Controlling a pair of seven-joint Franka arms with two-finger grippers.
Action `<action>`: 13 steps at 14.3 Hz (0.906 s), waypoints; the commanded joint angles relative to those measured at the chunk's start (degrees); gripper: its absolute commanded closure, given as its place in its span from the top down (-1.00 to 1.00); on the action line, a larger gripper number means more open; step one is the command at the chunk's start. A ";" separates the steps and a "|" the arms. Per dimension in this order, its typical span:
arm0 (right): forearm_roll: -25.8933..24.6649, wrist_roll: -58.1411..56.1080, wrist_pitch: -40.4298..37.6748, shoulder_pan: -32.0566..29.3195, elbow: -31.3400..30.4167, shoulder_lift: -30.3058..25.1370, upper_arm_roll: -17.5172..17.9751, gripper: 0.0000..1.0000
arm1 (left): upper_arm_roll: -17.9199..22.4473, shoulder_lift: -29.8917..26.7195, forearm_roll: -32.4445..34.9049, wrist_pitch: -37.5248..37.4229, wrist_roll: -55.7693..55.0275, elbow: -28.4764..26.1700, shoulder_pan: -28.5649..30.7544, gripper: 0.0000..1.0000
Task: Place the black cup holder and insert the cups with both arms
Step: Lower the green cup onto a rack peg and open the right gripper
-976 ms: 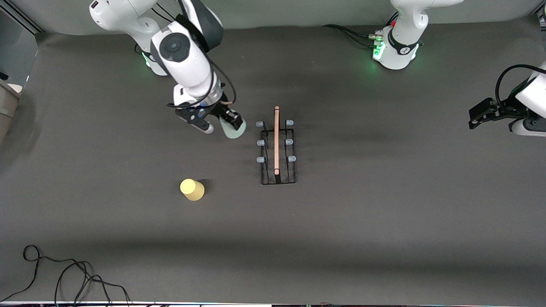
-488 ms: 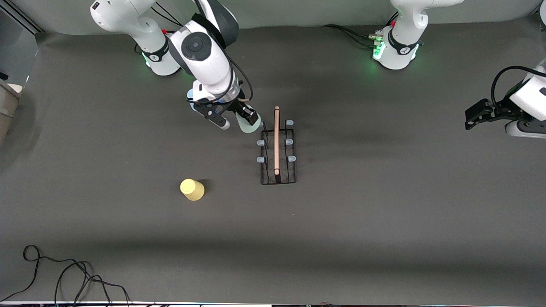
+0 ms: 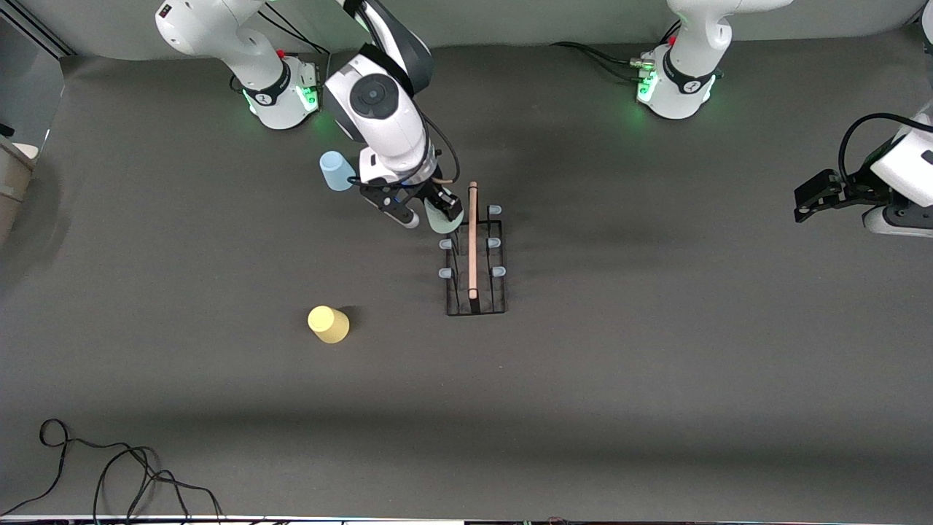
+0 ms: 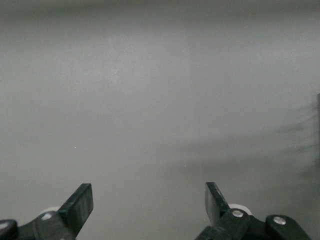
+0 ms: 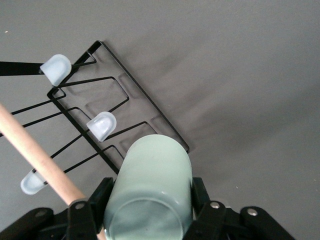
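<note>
The black cup holder (image 3: 474, 290) stands mid-table, its wooden rod handle (image 3: 472, 240) pointing toward the front camera. My right gripper (image 3: 436, 211) is shut on the pale green cup (image 3: 442, 219) and holds it over the rack's corner peg farthest from the camera, on the right arm's side. In the right wrist view the green cup (image 5: 150, 185) sits between the fingers (image 5: 85, 215), above the rack (image 5: 131, 83) and its pegs (image 5: 101, 125). The light blue cup (image 3: 334, 170) and the yellow cup (image 3: 328, 324) stand upside down on the table. My left gripper (image 3: 818, 197) waits open and empty (image 4: 148, 200).
A loose black cable (image 3: 109, 467) lies at the table's near corner toward the right arm's end. The two green-lit arm bases (image 3: 280, 95) (image 3: 674, 84) stand along the table's edge farthest from the camera.
My right gripper has carried the green cup toward the rack and now holds it over the corner peg. The light blue cup has come into view. The left arm has barely moved.
</note>
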 commanded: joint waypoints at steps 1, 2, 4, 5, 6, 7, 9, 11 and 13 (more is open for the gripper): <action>0.65 1.04 1.00 0.53 2.20 2.63 -0.42 -1.00 | 0.40 0.36 -0.39 1.03 -0.62 0.41 -0.30 1.00; 0.65 1.04 1.09 0.45 2.20 3.15 -0.51 -0.38 | 0.40 0.63 -0.39 1.12 -0.62 0.49 -0.21 1.00; 0.47 1.04 1.09 0.36 2.28 3.33 -0.51 0.44 | 0.40 1.24 -0.39 1.12 -0.62 1.19 -0.12 1.00; 0.47 1.04 1.09 0.27 2.63 3.33 -0.51 0.83 | 0.40 1.51 -0.39 1.04 -0.62 1.37 -0.21 1.00; 0.47 0.95 0.91 0.18 2.72 3.33 -0.60 0.99 | 0.40 1.51 -0.39 1.12 -0.62 1.46 -0.21 1.00; 0.39 0.43 0.65 0.10 2.81 2.90 -0.69 0.99 | 0.40 1.51 -0.39 1.12 -0.62 1.46 -0.21 1.00; 0.47 -0.01 -1.44 -0.26 4.38 1.76 -1.12 0.99 | 0.40 1.51 -0.39 1.04 -0.62 1.55 -0.21 1.00; 0.47 -0.36 -8.80 -0.52 8.59 1.14 -2.35 0.99 | 0.40 1.51 -0.39 0.95 -0.62 1.73 -0.30 1.00; 0.65 -5.16 -19.51 -0.52 15.08 0.87 -5.68 0.99 | 0.40 1.51 -0.39 0.86 -0.62 1.73 -0.47 1.00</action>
